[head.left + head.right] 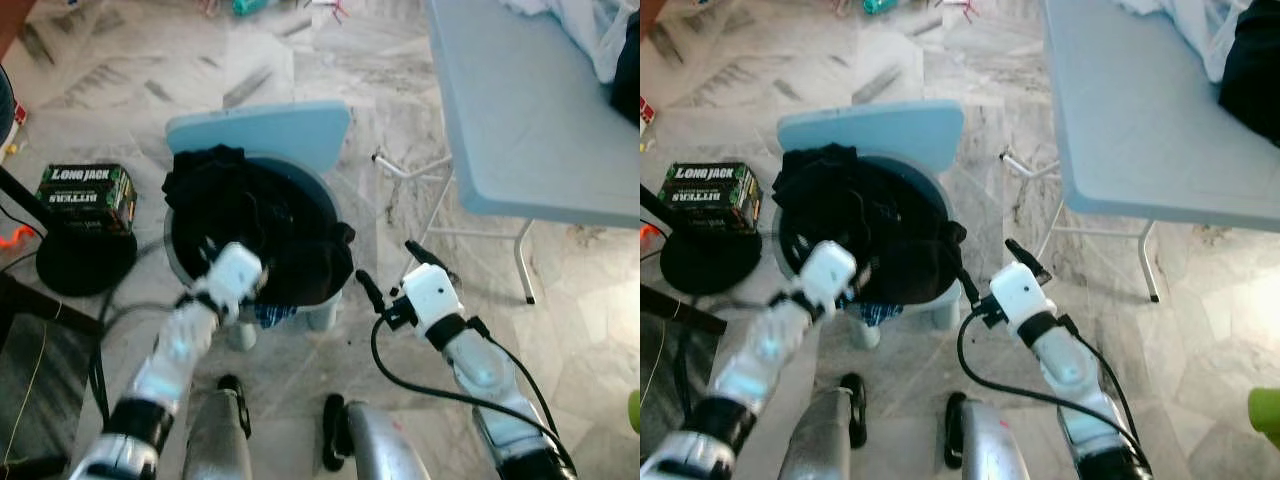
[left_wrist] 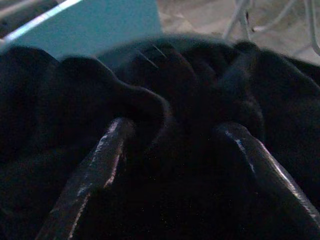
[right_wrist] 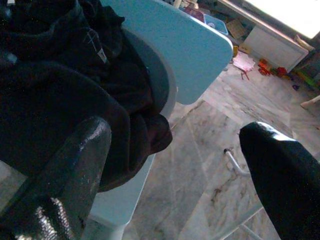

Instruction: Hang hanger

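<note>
A heap of black clothes fills a round grey basket that stands on a light blue chair. My left gripper is pushed into the heap from the near side, fingers spread open with folds of black cloth between them. My right gripper hovers open to the right of the basket, level with its rim and holding nothing. In the right wrist view, the basket's edge and overhanging cloth lie just beside one finger.
A grey-blue folding table stands at the right, with white legs near my right gripper and white cloth on top. On the left are a dark Long Jack box and a black round base. Marble floor lies around them.
</note>
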Robot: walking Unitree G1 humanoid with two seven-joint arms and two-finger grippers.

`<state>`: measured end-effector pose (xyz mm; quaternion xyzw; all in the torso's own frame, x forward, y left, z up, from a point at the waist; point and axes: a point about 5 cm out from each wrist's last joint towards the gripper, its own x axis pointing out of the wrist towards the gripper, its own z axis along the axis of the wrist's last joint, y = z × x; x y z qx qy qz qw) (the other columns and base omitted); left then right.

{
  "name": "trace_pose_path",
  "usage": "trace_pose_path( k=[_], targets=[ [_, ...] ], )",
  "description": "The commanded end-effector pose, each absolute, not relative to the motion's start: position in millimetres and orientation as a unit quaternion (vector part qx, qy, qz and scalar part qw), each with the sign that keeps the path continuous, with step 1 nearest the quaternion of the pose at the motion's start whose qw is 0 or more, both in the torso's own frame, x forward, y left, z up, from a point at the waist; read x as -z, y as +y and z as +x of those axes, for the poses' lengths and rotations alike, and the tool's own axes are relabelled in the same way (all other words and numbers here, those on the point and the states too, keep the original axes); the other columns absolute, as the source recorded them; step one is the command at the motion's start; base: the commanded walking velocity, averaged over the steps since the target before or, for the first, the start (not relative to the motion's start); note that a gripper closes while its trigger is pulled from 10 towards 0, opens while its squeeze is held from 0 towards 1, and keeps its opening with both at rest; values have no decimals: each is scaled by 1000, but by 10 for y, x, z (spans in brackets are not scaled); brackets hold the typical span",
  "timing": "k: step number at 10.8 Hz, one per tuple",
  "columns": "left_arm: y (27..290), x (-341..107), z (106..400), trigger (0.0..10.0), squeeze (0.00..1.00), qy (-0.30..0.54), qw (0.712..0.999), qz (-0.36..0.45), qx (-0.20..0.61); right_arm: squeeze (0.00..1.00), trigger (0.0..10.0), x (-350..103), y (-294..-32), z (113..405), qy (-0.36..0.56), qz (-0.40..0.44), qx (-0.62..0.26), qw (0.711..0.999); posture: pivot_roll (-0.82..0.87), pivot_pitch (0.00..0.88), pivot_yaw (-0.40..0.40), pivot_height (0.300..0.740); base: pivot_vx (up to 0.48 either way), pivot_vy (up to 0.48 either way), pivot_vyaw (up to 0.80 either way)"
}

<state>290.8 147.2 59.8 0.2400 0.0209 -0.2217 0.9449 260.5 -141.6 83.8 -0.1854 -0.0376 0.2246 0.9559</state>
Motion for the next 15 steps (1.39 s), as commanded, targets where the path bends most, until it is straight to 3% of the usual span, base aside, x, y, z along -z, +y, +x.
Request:
trace_pose_path(
  k=[1,5,8,11,15],
  targets=[
    [1437,-496,2811,10000,0,40,936,251,245,0,10000,-767,-1446,2562,-23,-190,-228,955,-10,232,-102,740,0,0,0],
    [1508,-334,2592,10000,0,61,924,284,250,0,10000,-759,-1438,2569,-23,-190,-230,954,-11,233,-102,740,0,0,0],
    [1595,-371,2543,10000,0,46,934,301,189,0,10000,-751,-1426,2557,-22,-189,-231,954,-4,240,-98,740,0,0,0],
    [1633,-325,2480,10000,0,64,953,269,123,0,10000,-745,-1415,2567,-22,-190,-234,953,4,242,-103,740,0,0,0],
    [1664,-707,2675,10000,0,-45,952,277,119,0,10000,-751,-1413,2591,-25,-193,-234,953,-2,235,-101,740,0,0,0]
  ],
)
